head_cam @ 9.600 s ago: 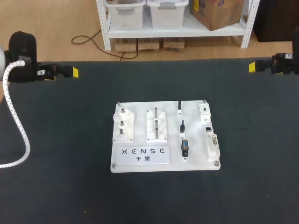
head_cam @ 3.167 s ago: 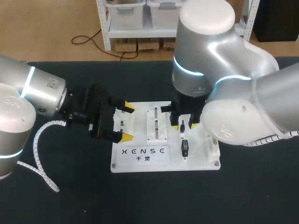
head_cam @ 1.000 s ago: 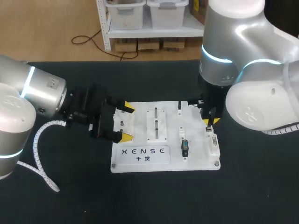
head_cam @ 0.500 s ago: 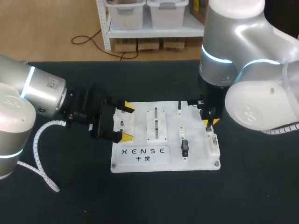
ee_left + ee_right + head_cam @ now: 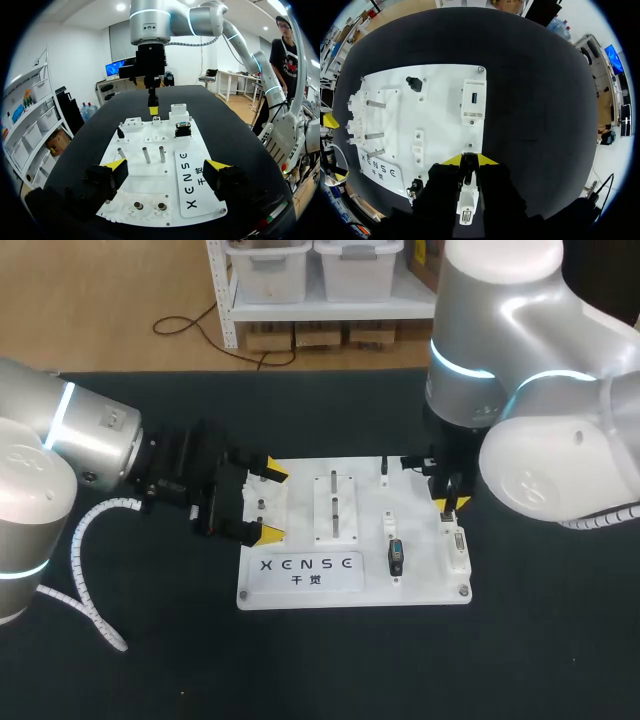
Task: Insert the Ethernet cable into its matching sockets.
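A white practice board lies mid-table. My right gripper stands upright over the board's right edge, shut on a small black Ethernet plug, whose tip is at the Ethernet socket. From the left wrist, its yellow fingertips point down at the board, with the plug below them. The socket itself is hidden under the plug. My left gripper rests open at the board's left edge, its fingers astride the gear corner; in its own view the gripper holds nothing.
On the board are three steel pegs, white gears, a black plug at the back, a black D-shaped connector and a white block with a blue port. Dark table cloth surrounds the board.
Over the last second nothing visibly moved. Before that, my right gripper carried the plug from the middle holder to the board's right edge; the left gripper stayed put.
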Robot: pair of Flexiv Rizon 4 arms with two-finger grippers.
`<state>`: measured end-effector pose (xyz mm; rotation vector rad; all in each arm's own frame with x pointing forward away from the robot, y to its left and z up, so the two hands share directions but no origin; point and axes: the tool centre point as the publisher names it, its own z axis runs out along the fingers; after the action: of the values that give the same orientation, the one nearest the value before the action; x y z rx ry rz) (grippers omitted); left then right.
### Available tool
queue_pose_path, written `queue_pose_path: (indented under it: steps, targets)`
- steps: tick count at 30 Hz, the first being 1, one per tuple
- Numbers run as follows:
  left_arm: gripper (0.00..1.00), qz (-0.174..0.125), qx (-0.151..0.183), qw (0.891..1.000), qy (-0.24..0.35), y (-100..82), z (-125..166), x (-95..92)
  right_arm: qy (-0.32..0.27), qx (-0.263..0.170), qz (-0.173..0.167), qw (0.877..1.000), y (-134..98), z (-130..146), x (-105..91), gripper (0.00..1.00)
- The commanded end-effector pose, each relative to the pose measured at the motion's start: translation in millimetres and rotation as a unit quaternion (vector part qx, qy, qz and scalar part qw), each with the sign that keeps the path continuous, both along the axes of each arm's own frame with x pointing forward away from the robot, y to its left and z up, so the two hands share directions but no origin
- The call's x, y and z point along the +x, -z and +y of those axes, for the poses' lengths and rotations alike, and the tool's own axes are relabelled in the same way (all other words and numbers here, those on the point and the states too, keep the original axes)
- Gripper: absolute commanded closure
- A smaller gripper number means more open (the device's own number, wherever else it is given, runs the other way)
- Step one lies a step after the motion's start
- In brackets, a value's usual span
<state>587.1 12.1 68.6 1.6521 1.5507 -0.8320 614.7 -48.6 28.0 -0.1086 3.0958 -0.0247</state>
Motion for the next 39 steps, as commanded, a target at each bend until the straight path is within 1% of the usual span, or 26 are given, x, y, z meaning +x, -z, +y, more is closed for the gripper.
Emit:
queue_pose_path:
  steps: [1,24,27,30,31,32,33,39]
  targets:
    - [0.00,-0.001,-0.002,1.000,0.000,1.2,0.9,0.1,0.000,0.001,0.002,1.000,3.6,-0.7,0.6,1.00]
    - [0.00,-0.001,-0.002,1.000,0.000,1.2,0.9,0.1,0.007,-0.006,0.012,1.000,23.5,-3.9,-1.1,1.00]
    - [0.00,-0.001,-0.002,1.000,0.000,1.2,0.9,0.1,0.009,-0.008,0.012,1.000,23.2,-4.8,-1.2,1.00]
    - [0.00,-0.001,-0.002,1.000,0.000,1.2,0.9,0.1,0.007,-0.006,0.003,1.000,17.2,-5.6,-0.6,1.00]
    - [0.00,-0.001,-0.002,1.000,0.000,1.2,0.9,0.1,0.005,-0.004,-0.003,1.000,13.4,-5.4,-0.3,0.77]
    - [0.00,-0.001,-0.002,1.000,0.000,1.2,0.9,0.1,0.001,-0.002,-0.007,1.000,9.3,-5.1,0.1,0.35]
    - [0.00,-0.001,-0.002,1.000,0.000,1.2,0.9,0.1,-0.003,0.003,-0.013,1.000,5.3,-4.8,0.3,0.00]
    - [0.00,-0.001,-0.002,1.000,0.000,1.2,0.9,0.1,-0.003,0.003,-0.013,1.000,5.3,-4.8,0.3,0.00]
